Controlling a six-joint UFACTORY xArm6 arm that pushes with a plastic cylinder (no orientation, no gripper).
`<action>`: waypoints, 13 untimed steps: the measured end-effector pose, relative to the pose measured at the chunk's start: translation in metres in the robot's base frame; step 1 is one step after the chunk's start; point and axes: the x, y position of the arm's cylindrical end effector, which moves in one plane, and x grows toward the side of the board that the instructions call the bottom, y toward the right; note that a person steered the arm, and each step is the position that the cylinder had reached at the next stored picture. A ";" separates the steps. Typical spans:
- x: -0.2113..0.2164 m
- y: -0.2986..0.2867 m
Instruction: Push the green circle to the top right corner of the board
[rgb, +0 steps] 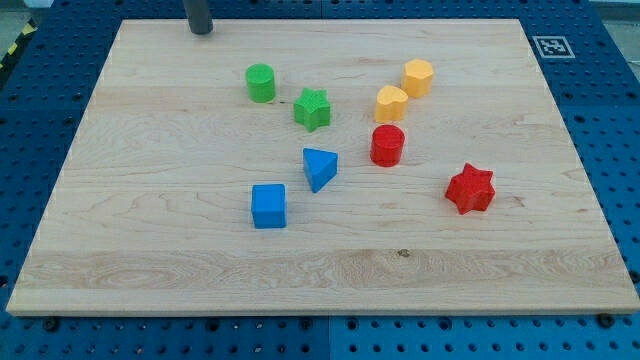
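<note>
The green circle (261, 83) stands on the wooden board (150, 200) in the upper left-middle. My tip (201, 30) rests near the board's top edge, up and to the left of the green circle, with a clear gap between them. A green star (313, 109) lies just right of and below the green circle.
Two yellow blocks (418, 77) (391, 103) sit right of centre near the top. A red cylinder (387, 145) stands below them. A red star (471, 189) lies at the right. A blue triangle (319, 168) and a blue cube (269, 206) lie in the middle. A marker tag (552, 46) lies off the top right corner.
</note>
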 end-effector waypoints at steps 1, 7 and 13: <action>0.006 0.014; 0.064 0.069; 0.135 0.095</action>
